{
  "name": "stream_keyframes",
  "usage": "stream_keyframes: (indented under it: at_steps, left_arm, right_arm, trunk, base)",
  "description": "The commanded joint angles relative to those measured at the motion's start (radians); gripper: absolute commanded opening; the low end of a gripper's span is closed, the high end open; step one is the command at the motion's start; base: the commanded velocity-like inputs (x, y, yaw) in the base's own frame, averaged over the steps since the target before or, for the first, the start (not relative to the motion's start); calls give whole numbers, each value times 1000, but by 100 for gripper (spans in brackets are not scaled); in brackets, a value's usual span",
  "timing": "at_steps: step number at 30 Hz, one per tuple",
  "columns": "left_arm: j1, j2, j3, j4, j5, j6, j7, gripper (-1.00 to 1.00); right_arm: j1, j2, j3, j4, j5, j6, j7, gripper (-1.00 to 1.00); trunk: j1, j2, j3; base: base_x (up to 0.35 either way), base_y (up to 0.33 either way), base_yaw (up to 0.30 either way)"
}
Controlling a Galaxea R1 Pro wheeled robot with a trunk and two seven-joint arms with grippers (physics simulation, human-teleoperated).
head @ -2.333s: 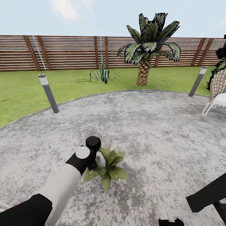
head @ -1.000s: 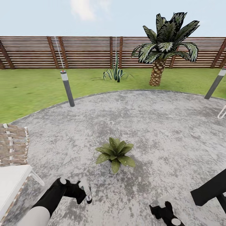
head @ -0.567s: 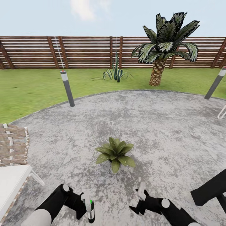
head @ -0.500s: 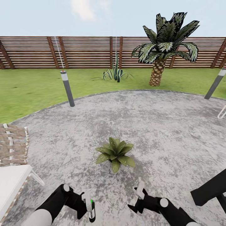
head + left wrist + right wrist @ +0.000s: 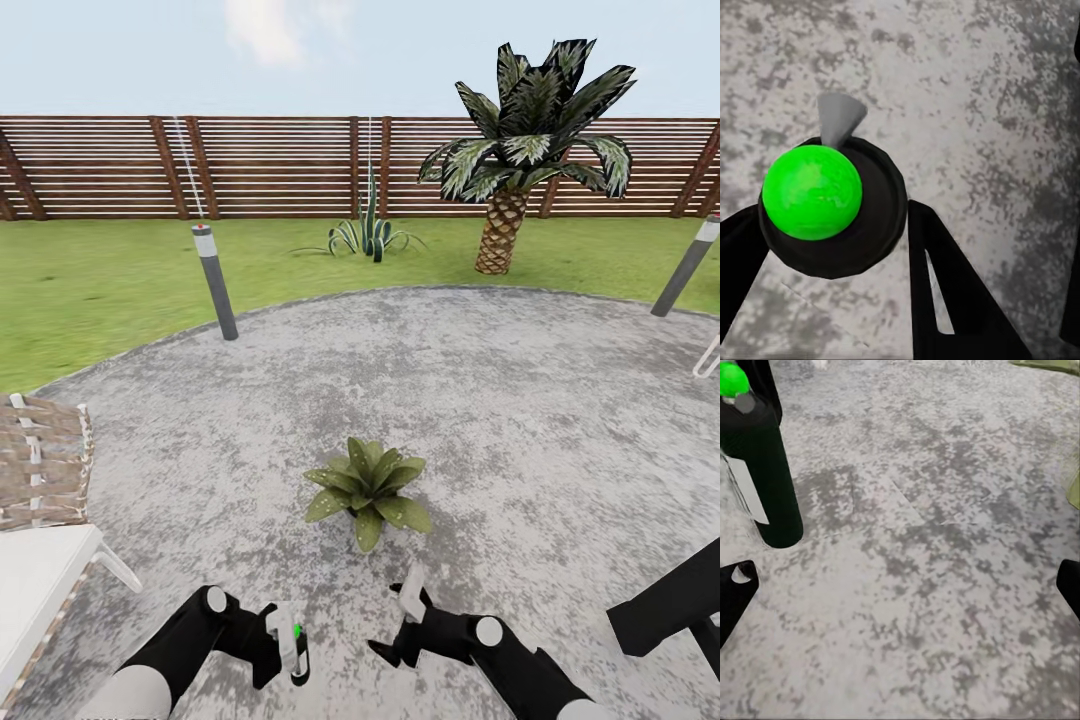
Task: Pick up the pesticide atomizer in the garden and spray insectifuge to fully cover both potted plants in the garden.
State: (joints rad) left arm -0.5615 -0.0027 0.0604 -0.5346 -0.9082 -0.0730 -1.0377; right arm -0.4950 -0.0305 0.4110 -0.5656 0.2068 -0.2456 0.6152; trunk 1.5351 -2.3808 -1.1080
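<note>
A potted plant (image 5: 367, 490), a low rosette of broad green leaves, sits mid-patio on the grey paving of the garden; a second one is out of view. Nearer to me than the plant and left of it, my left gripper (image 5: 288, 640) is shut on the pesticide atomizer (image 5: 301, 662), a small dark bottle held upright. Its top shows green, not red. The left wrist view looks down on that green top (image 5: 811, 192), with the left gripper (image 5: 832, 214) clasping the bottle. My right gripper (image 5: 400, 625) stands open just right of it. In the right wrist view the atomizer (image 5: 763, 472) is apart from the open right gripper (image 5: 900, 589).
A wicker chair with a white seat (image 5: 40, 500) stands close at left. Grey lamp posts (image 5: 214, 282) (image 5: 685, 265) mark the paving's edge. Lawn, an agave (image 5: 370, 235), a palm (image 5: 520, 150) and the slat fence (image 5: 270, 165) lie beyond. A black object juts in at right.
My right gripper has slid left toward the atomizer over the last half second. The left gripper keeps the bottle and has shifted slightly. Earlier, the left arm came back from over the plant.
</note>
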Motion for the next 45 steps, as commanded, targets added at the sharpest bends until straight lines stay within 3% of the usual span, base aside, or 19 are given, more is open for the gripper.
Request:
stream_keyframes:
  at_steps: [1,4,5,10,11,14,17,21,27,29,32,41,45]
  left_arm:
    - [-2,-3,7,-1,-15,-13,2,-100]
    - [-6,-8,8,-2,-31,-30,19,-100]
    - [-8,-9,8,-2,-122,-46,39,-100]
    - [-12,-10,6,-2,-137,-48,37,-100]
    - [-12,-9,-5,-2,-138,-48,36,-100]
    - [-12,-7,-59,-1,-136,-50,33,-100]
    - [-13,-8,-75,-1,-132,-61,28,-100]
    - [-15,-11,-76,-2,-125,-93,-4,-100]
    - [-28,-67,-76,-1,-118,-79,-29,-100]
    - [-29,-77,-76,-1,-118,-76,-28,-100]
    - [-34,-84,-75,-1,-117,-75,-27,-100]
    - [-46,-86,-72,-1,-114,-75,-24,-100]
    - [-54,-85,-72,-1,-77,-76,-29,-100]
  right_arm:
    - [0,1,2,-6,11,-6,3,100]
    - [0,1,3,-23,15,-4,20,100]
    - [0,1,2,-103,26,-3,195,100]
    - [0,2,2,-151,72,2,236,100]
    - [0,3,2,-161,75,11,239,-100]
    - [0,3,2,-171,78,38,246,-100]
    - [0,3,2,-182,79,45,250,-100]
    - [-1,3,2,-184,80,46,251,-100]
    - [-2,7,2,-192,80,49,250,-100]
    - [-2,15,2,-198,80,82,249,-100]
    - [-2,23,2,-200,80,117,250,-100]
    - [-2,24,2,-223,79,123,251,-100]
    - [-2,24,2,-223,79,123,251,-100]
  trunk:
    - [0,0,-1]
    - [0,0,-1]
    - [0,0,-1]
    - [0,0,-1]
    - [0,0,-1]
    - [0,0,-1]
    - [0,0,-1]
    - [0,0,-1]
    - [0,0,-1]
    - [0,0,-1]
    - [0,0,-1]
    - [0,0,-1]
    - [0,0,-1]
  base:
    - [0,0,0]
    - [0,0,0]
    - [0,0,0]
    - [0,0,0]
    - [0,0,0]
    - [0,0,0]
    - [0,0,0]
    - [0,0,0]
    - [0,0,0]
    - [0,0,0]
    - [0,0,0]
    - [0,0,0]
    - [0,0,0]
